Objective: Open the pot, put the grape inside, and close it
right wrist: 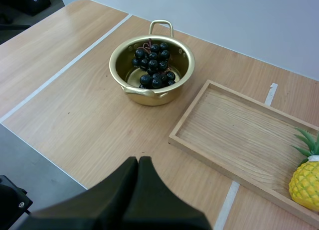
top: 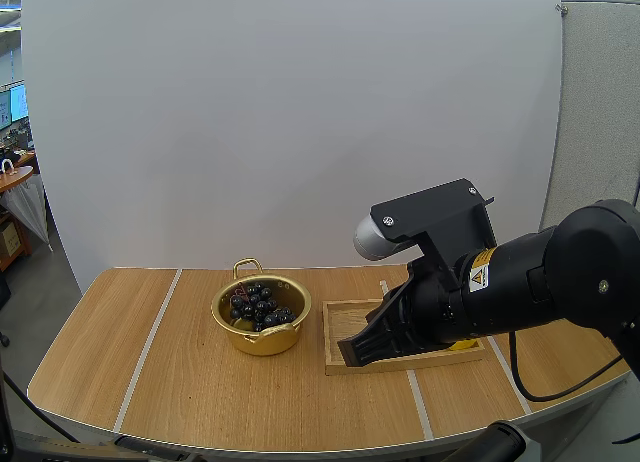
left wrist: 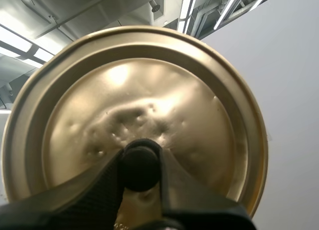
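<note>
A gold pot (top: 261,317) stands uncovered on the table, with a bunch of dark grapes (top: 259,305) inside; the right wrist view shows the same pot (right wrist: 152,70) and grapes (right wrist: 153,65). My left gripper (left wrist: 140,166) is shut on the black knob (left wrist: 139,161) of the gold lid (left wrist: 134,115), which is held up off the table. My right gripper (right wrist: 137,163) is shut on nothing, its fingers lying together as one dark wedge over the table in front of the tray. In the high view the right gripper (top: 352,356) hangs over the tray's near left corner.
A wooden tray (top: 342,322) lies right of the pot, also seen as the tray (right wrist: 239,135) in the right wrist view. A toy pineapple (right wrist: 306,177) sits at its far end. White lines (top: 150,342) cross the tabletop.
</note>
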Tool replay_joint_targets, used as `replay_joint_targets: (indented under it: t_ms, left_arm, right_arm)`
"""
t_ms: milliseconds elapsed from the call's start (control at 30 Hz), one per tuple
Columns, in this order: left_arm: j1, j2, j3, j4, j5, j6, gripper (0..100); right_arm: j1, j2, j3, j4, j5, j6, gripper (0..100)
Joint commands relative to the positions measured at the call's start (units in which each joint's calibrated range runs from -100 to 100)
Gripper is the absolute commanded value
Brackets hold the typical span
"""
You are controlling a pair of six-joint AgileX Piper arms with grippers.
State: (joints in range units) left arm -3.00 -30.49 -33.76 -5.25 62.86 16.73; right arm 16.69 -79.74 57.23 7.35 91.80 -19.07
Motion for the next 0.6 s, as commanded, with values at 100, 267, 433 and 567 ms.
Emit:
replay_joint_targets:
  t_ms: [100, 267, 433, 567]
  left_arm:
    - [-0.18, -0.23, -0.33, 0.03, -2.61, -0.62, 0]
    - [-0.18, -1.19, -0.33, -0.85, 11.19, -0.62, 0]
    - [-0.18, -1.19, -0.33, -0.93, 31.58, -0.62, 0]
    - [-0.18, 1.7, -0.33, -2.48, 37.14, -0.47, 0]
  right_arm:
    - [-0.19, -0.43, 0.2, -0.32, -0.04, 0.07, 0]
    - [-0.19, -0.43, 0.2, -0.32, -0.04, 0.07, 0]
    - [-0.19, -0.43, 0.2, -0.67, -0.04, 0.07, 0]
    - [-0.19, -0.43, 0.2, -0.66, -0.2, 0.07, 0]
